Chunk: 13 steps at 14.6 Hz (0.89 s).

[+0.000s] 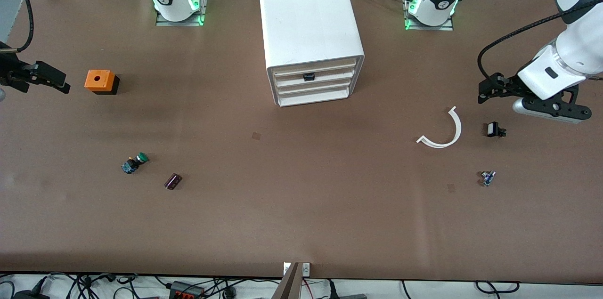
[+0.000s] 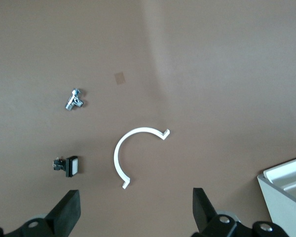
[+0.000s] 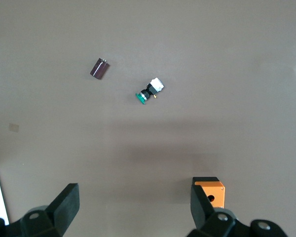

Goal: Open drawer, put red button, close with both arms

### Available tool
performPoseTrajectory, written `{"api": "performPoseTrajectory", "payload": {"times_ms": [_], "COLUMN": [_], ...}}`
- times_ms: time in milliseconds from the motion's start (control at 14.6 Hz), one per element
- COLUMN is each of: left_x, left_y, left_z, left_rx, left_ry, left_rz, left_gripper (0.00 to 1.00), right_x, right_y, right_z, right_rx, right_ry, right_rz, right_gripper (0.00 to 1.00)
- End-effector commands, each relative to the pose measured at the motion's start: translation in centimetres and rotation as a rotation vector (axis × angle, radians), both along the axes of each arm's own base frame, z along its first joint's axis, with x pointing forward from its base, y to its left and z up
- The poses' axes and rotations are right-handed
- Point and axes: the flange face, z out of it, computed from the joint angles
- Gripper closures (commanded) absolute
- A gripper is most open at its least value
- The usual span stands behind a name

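Between the two arm bases stands the white plastic three-drawer cabinet (image 1: 311,30), all drawer fronts flush, the top one carrying a small black handle (image 1: 308,76); nothing visibly pulled out. No red button shows on the table in any view, so it is either shut inside the cabinet or simply not among the parts laid out; I can't tell which. That fits both ends of the job: drawers closed with the button already in, or drawers closed and the button yet to be found. Toward the right arm's end from the cabinet: an orange box with a hole on a black base (image 1: 100,81), a green-capped push button (image 1: 134,164) and a dark maroon capacitor-like block (image 1: 173,181), the last two nearer the front camera than the cabinet. Toward the left arm's end from the cabinet: a white curved plastic strip (image 1: 443,130), a small black-and-white switch part (image 1: 494,129) and a tiny metal fitting (image 1: 487,178). Left gripper (image 2: 133,210) hangs over the table just past the switch part, fingers spread wide, holding nothing. Right gripper (image 3: 133,207) hangs near the orange box, fingers equally wide apart, also holding nothing.
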Motion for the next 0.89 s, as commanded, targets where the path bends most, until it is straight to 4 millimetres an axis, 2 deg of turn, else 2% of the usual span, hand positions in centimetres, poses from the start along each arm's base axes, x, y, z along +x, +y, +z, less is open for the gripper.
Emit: {"api": "performPoseTrajectory", "payload": {"times_ms": [0, 137, 342, 821], "left_x": [-1.9, -2.6, -1.9, -2.3], "left_y": [0.4, 0.1, 0.6, 0.1], "left_z": [2.1, 2.3, 2.1, 2.5], "left_rx": [0.055, 0.069, 0.059, 0.06], "left_ry": [-0.049, -0.017, -0.012, 0.009], "left_rz": [-0.036, -0.046, -0.03, -0.039], "left_gripper": [0.0, 0.0, 0.0, 0.0], "right_x": [-1.0, -1.0, -0.9, -0.9], "right_y": [0.1, 0.1, 0.1, 0.0], "right_z": [0.9, 0.4, 0.5, -0.3], "right_rx": [-0.006, -0.006, -0.006, -0.016], "right_ry": [0.005, 0.011, 0.003, 0.013], "right_rz": [0.004, 0.004, 0.011, 0.015], "right_gripper": [0.0, 0.0, 0.0, 0.0]}}
